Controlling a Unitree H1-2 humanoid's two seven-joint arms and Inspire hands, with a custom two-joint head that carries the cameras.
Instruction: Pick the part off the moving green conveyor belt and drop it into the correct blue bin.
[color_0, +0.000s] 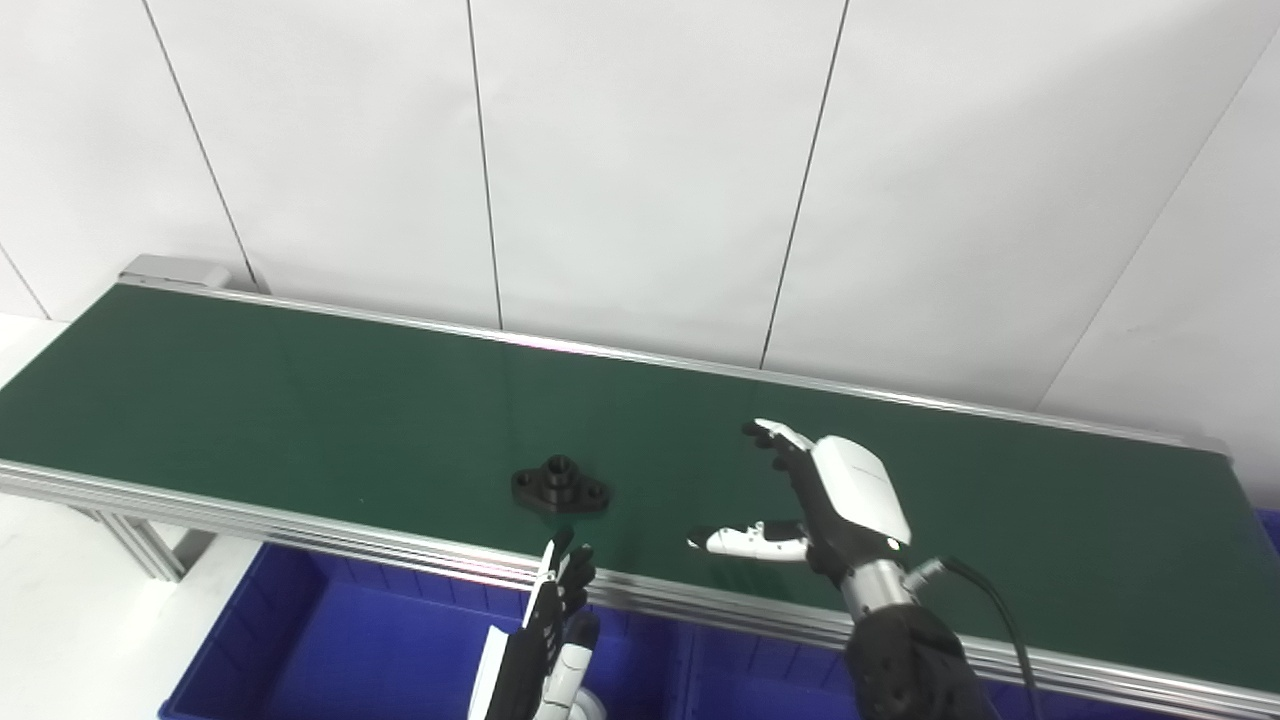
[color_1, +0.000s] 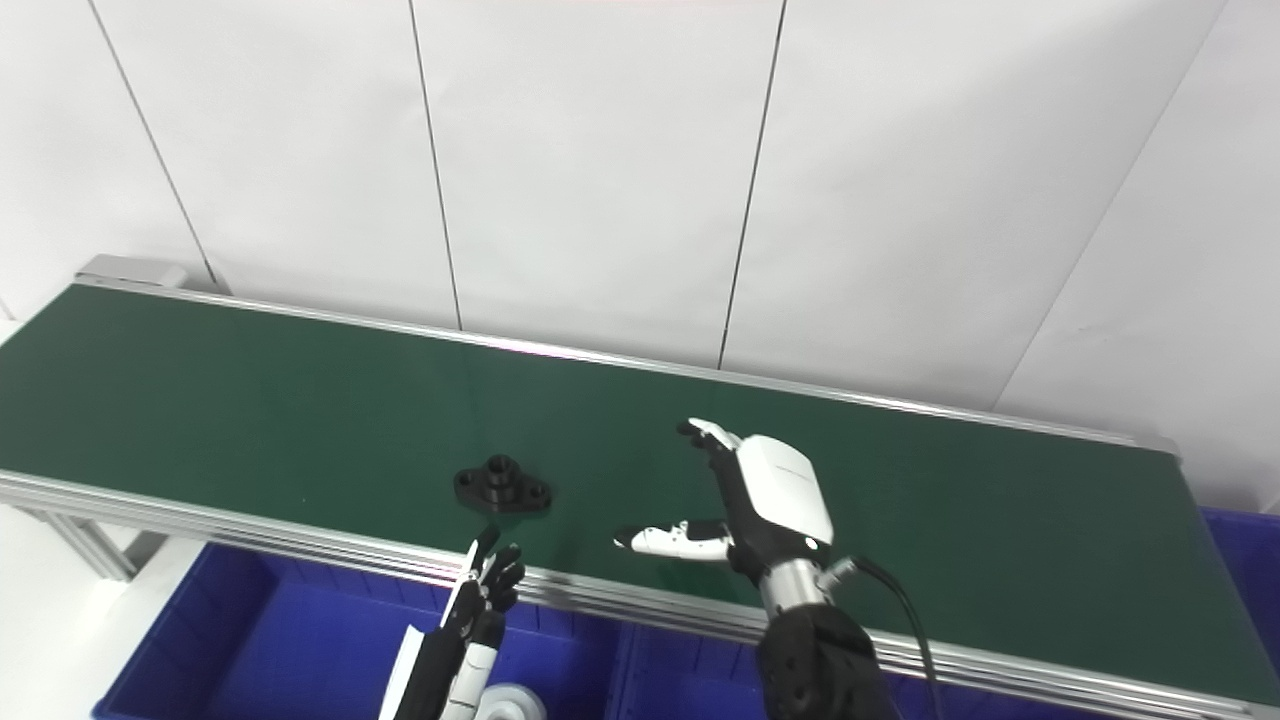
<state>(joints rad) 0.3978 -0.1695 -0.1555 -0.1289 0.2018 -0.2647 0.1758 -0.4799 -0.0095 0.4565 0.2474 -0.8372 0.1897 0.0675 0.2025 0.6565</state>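
A black flanged part (color_0: 560, 486) lies on the green conveyor belt (color_0: 300, 400), near its front edge. My right hand (color_0: 815, 495) is open above the belt, to the right of the part, thumb pointing left toward it, holding nothing. My left hand (color_0: 548, 625) is open and empty, raised below the belt's front rail, above the blue bin (color_0: 330, 640), just in front of the part.
An aluminium rail (color_0: 300, 535) runs along the belt's front edge. A second blue bin (color_0: 740, 680) adjoins the first on the right, and another blue bin edge (color_0: 1268, 525) shows at far right. White wall panels stand behind the belt.
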